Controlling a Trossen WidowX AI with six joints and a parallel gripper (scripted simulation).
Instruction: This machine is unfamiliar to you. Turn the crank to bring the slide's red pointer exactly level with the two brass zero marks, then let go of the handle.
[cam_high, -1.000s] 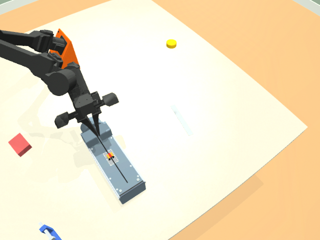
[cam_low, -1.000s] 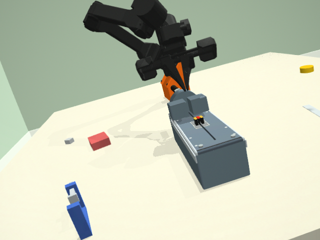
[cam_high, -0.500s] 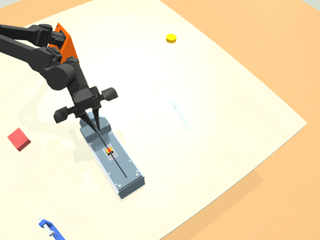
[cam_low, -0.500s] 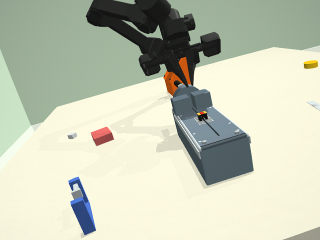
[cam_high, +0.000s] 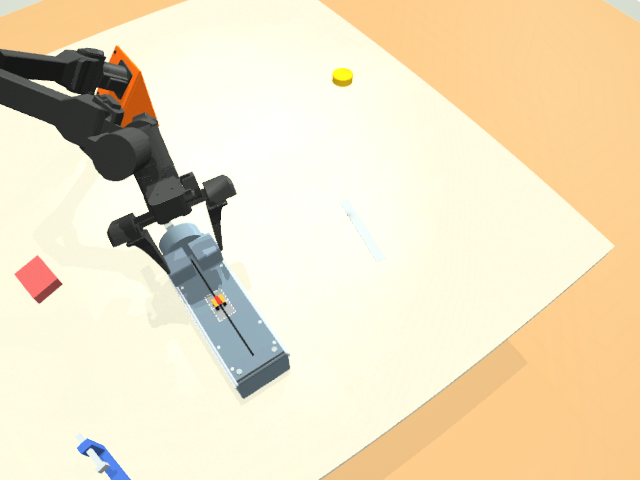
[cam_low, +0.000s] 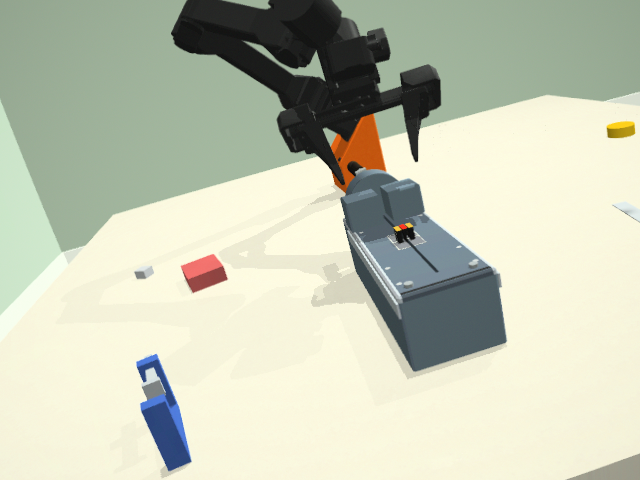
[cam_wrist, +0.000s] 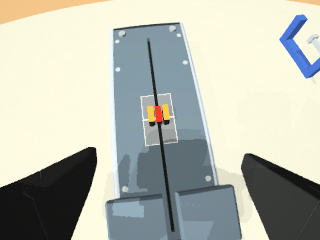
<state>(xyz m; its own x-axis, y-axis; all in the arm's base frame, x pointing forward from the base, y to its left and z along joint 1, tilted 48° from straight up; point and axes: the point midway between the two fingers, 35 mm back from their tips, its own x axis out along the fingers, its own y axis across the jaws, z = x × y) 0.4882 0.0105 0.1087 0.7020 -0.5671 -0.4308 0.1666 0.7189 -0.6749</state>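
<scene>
Grey-blue metal makes up the machine (cam_high: 242, 330), a long box lying on the cream worktop (cam_high: 413, 217) with a dark slot along its top. The slide's red pointer (cam_wrist: 159, 114) sits in that slot between the two brass zero marks (cam_wrist: 151, 115), and from the wrist view the three appear level, which suggests the alignment is met or very nearly so. The crank (cam_low: 361, 181) is at the box's end nearest the arm, a round hub with a small grey handle (cam_low: 354, 166) projecting toward the orange base (cam_low: 361, 147). The end effector (cam_low: 376, 164) hangs over that end with its fingers spread wide, one on each side of the hub and touching nothing, which fits the letting-go step. A red block (cam_high: 38, 279), yellow disc (cam_high: 342, 76) and blue holder (cam_low: 162, 413) lie well apart, uninvolved.
</scene>
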